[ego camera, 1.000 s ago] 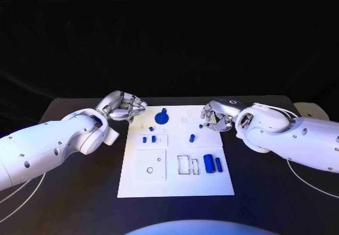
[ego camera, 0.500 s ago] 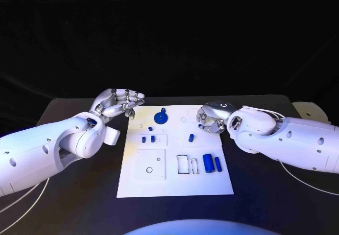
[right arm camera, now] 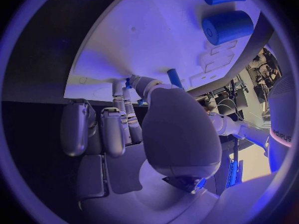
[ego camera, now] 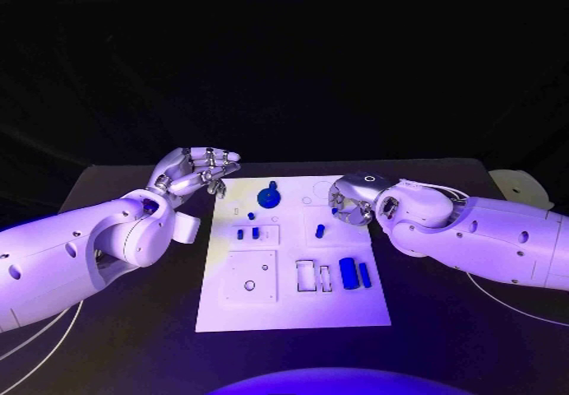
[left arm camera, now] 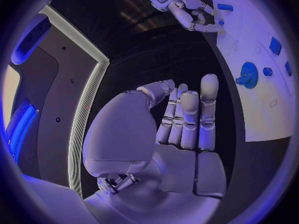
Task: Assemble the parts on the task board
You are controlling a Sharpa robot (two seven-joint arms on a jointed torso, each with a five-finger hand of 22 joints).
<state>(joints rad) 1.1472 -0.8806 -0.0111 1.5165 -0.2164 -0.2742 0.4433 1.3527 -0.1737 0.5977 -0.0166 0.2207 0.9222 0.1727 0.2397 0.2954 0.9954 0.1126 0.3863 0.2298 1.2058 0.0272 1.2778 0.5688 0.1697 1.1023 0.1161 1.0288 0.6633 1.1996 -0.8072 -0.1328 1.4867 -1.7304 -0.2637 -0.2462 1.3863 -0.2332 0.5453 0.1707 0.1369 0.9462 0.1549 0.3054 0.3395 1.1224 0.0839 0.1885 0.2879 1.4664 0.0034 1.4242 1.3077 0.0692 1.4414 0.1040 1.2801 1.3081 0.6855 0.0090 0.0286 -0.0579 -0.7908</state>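
A black table carries the white task board. The right hand hovers at the board's far right edge, reaching for a small blue peg; this looks like a picking step, calling for careful alignment of the fingers around the peg. The left hand hangs empty, fingers extended, just off the board's left corner. A blue gear and blue cylinder rest on the board.

A robotics lab or test bench: a black table against a black backdrop, bearing a white task board with small blue parts.
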